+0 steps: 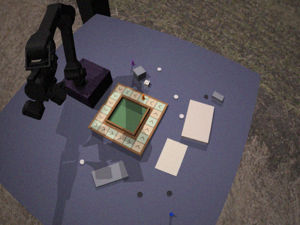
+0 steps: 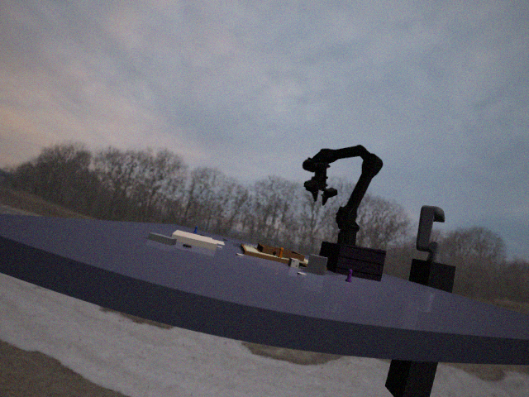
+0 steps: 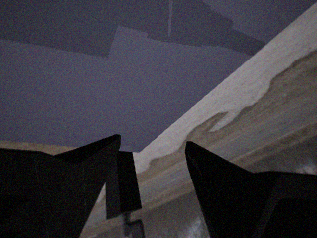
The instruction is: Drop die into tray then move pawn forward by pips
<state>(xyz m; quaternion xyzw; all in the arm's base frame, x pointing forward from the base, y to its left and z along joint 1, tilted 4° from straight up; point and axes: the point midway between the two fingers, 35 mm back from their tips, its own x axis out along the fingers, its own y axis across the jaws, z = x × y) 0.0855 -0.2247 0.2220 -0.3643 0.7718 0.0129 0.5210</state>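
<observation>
A white die (image 1: 146,83) (image 2: 293,262) lies on the table just outside the board's back edge, beside a grey block. Dark pips show on its top, too small to count surely. The board (image 1: 151,121) (image 2: 261,255) has a ring of arrowed squares around a green dice tray (image 1: 121,118), which is empty. An orange pawn (image 1: 143,97) (image 2: 281,251) stands upright on a green square of the row nearest the die. My gripper (image 1: 46,104) (image 2: 319,201) (image 3: 154,143) is open and empty, high above the table, left of the board in the top view.
A grey cube (image 1: 139,73) (image 2: 317,264) stands close to the die, with a purple pawn (image 1: 132,63) (image 2: 349,275) behind. A dark base box (image 1: 96,79) is left of the board. Pale slabs (image 1: 198,121) (image 1: 171,157), grey blocks (image 1: 109,173) (image 1: 217,96), discs and a blue pawn (image 1: 171,214) lie around.
</observation>
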